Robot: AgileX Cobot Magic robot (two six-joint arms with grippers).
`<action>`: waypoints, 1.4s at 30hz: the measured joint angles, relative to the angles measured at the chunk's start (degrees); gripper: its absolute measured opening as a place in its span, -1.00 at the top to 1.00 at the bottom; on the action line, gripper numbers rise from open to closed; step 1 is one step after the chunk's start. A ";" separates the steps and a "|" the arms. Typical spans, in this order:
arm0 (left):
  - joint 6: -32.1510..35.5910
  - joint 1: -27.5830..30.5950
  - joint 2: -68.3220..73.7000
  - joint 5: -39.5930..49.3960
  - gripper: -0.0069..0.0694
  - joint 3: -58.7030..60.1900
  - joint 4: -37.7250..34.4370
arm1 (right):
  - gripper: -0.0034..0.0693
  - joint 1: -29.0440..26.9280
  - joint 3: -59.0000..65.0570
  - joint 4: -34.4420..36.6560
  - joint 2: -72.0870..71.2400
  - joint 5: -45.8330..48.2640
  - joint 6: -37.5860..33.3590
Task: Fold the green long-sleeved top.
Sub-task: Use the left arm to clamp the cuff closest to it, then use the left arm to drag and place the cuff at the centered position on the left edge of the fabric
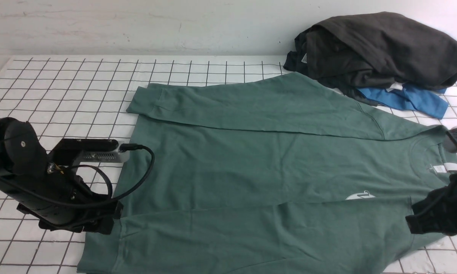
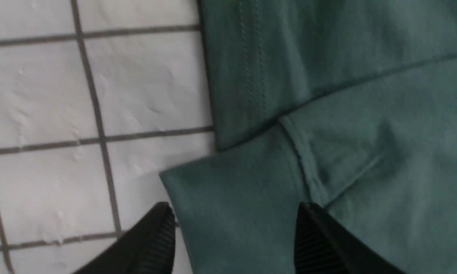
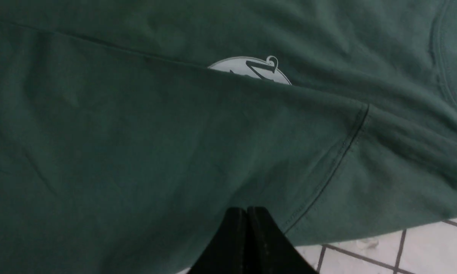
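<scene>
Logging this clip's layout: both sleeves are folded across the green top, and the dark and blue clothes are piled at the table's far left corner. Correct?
Not quite. The dark clothes and blue clothes are piled at the table's far right corner, as the front view shows. The sleeves are indeed folded across the green top.

No readable text on green top (image 1: 251, 171)
</scene>
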 joint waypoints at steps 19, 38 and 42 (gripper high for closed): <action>-3.67 -3.20 -0.43 -3.26 0.76 -5.94 1.66 | 0.93 0.00 0.00 1.79 0.00 -1.40 -0.09; -0.90 -2.19 21.56 1.16 0.52 -35.93 4.20 | 0.93 0.00 0.00 1.93 0.00 -1.36 -0.75; -1.21 -1.48 25.52 9.77 0.14 -43.82 4.54 | 0.93 0.00 -0.23 3.06 0.46 -2.16 -1.17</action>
